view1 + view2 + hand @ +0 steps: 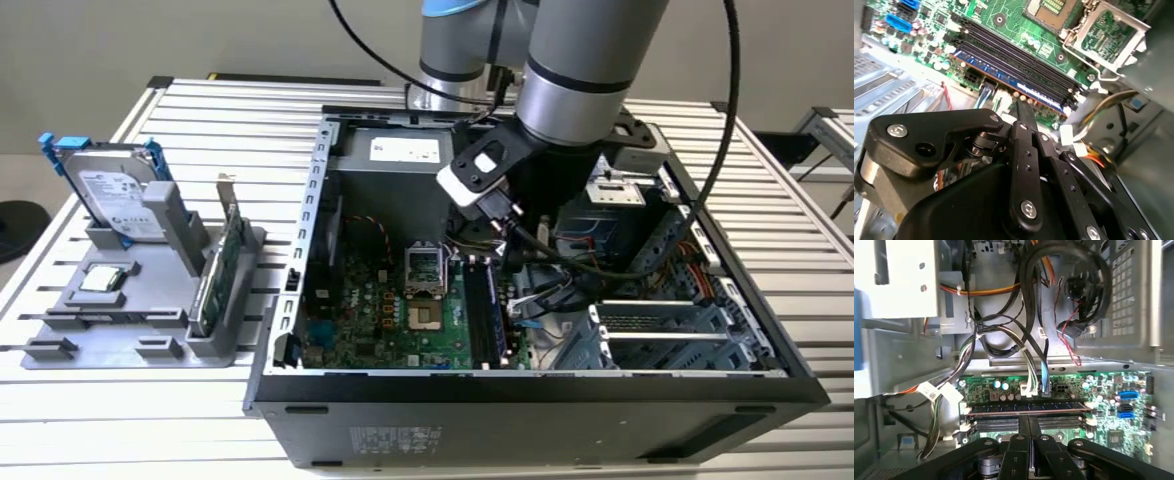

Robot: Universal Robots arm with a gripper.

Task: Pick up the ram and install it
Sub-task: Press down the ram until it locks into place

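Note:
The ram [483,300] is a long blue stick standing in a memory slot on the green motherboard [387,320] inside the open computer case. In both wrist views the ram [1004,75] [999,408] lies along the black slots, level with them. My gripper [514,262] reaches down into the case right over it. Its two black fingers are closed together, and my gripper [1028,420] [1023,107] has its tips at the ram's upper edge near the middle. I cannot tell if they touch it.
Bundles of cables [1004,340] hang close beside the gripper, with a drive cage [667,330] at the exterior view's right. On the exterior view's left, a grey holder [120,340] outside the case carries a hard drive [114,190], a green card [220,270] and a small chip [107,280].

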